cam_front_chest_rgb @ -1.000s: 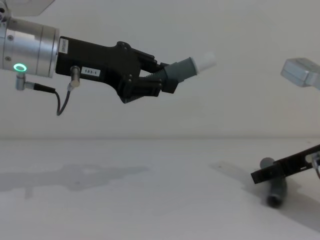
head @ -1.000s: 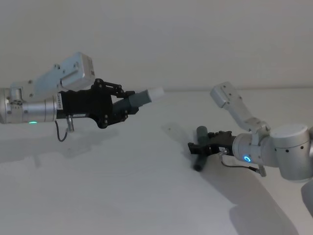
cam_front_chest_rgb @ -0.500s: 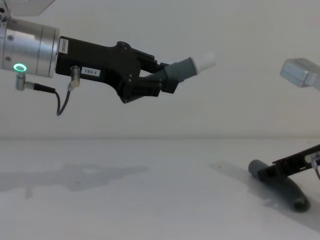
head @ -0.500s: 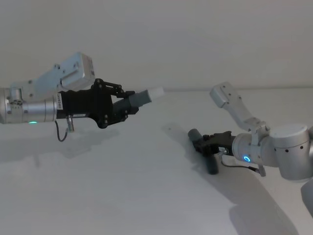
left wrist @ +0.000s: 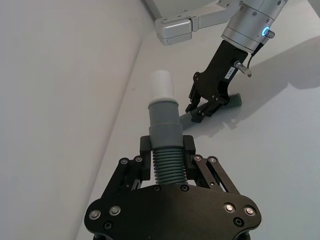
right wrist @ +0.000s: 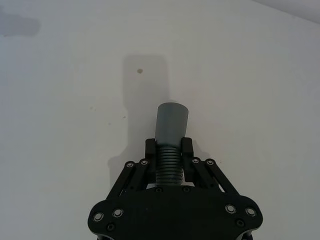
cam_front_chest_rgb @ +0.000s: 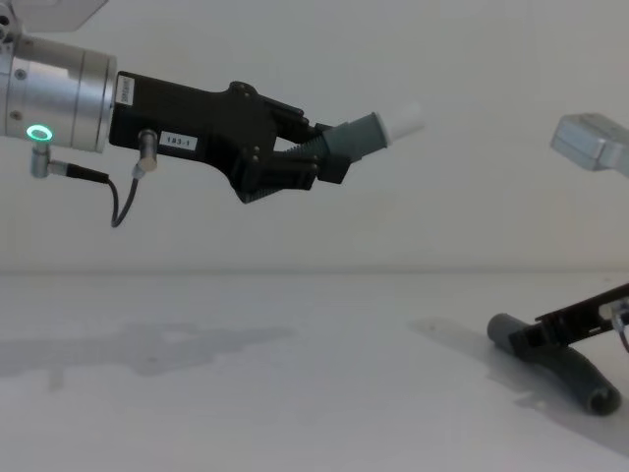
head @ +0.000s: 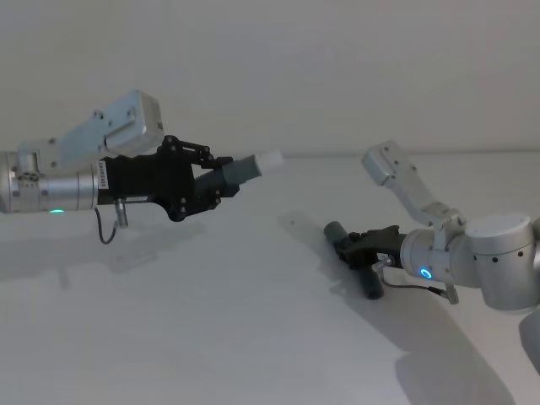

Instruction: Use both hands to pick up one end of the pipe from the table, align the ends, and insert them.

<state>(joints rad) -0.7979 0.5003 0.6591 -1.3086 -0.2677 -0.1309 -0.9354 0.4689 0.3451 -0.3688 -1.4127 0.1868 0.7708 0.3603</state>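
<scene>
- Black left gripper [head: 218, 181], in the head view, is held in the air on the left, above the white table [head: 211, 329]. Its jaws are closed around the ribbed part of the white-tipped pipe piece [head: 239, 172], and the white tip [head: 270, 159] points to the right and a little upward. On the right, the right gripper [head: 359, 251] is low at the table, with its jaws closed on the middle of the second pipe piece [head: 372, 285], well apart from the first one.
- Left wrist view: the two fingers [left wrist: 144, 147] press the grey ribbed section from both sides, and the white tip stands out beyond them. Farther off, the right gripper holds the second pipe piece at the table surface.
- Right wrist view: the jaws are narrow and clamped on the ribbed section. The smooth grey end sticks out forward over the table.
- Chest view: the white-tipped pipe piece is high in the left gripper. The second pipe piece lies slanted at the lower right, and its lower end seems to rest on the table.
</scene>
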